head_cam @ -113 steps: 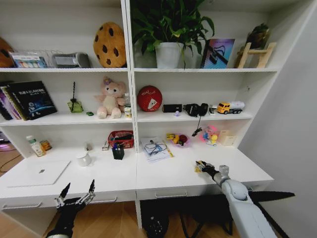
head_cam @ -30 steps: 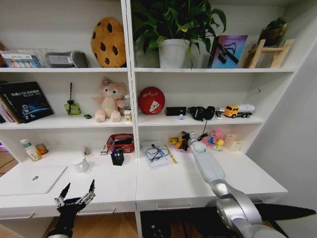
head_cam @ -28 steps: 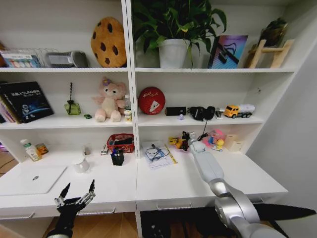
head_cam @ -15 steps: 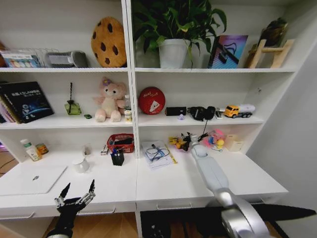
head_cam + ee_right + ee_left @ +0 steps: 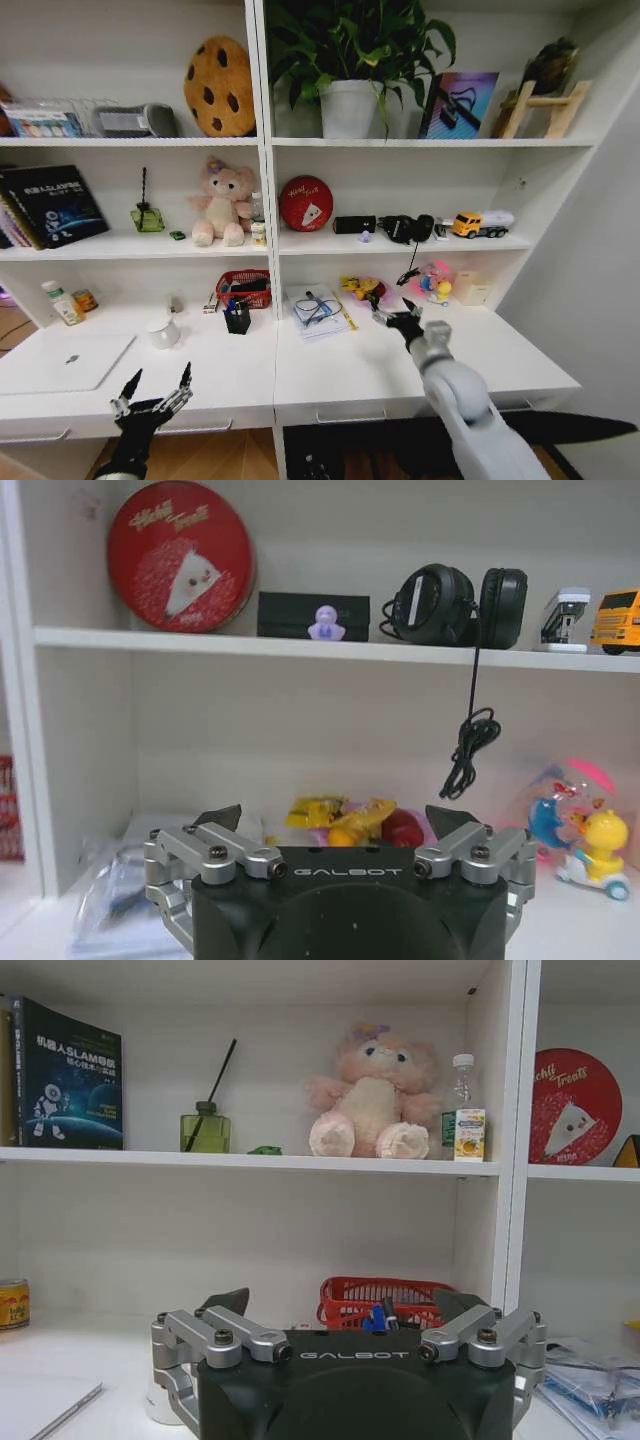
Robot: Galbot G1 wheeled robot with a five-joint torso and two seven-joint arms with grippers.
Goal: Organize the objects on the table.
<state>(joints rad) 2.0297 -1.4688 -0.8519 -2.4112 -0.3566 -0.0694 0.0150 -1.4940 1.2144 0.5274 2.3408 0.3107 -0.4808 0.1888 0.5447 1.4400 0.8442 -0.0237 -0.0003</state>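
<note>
So the right gripper (image 5: 396,318) hung well above the desk (image 5: 330,365), fingers spread wide with nothing between them, a little in front of the yellow-and-red toy pile (image 5: 362,289) at the back of the right bay. The left gripper (image 5: 152,393) sat well above the desk's front edge, also spread open and empty. The silver laptop (image 5: 62,361) lay flat on the left end of the desk. The tiny green car (image 5: 177,235) was up on the shelf, beside the pink bear (image 5: 222,201).
</note>
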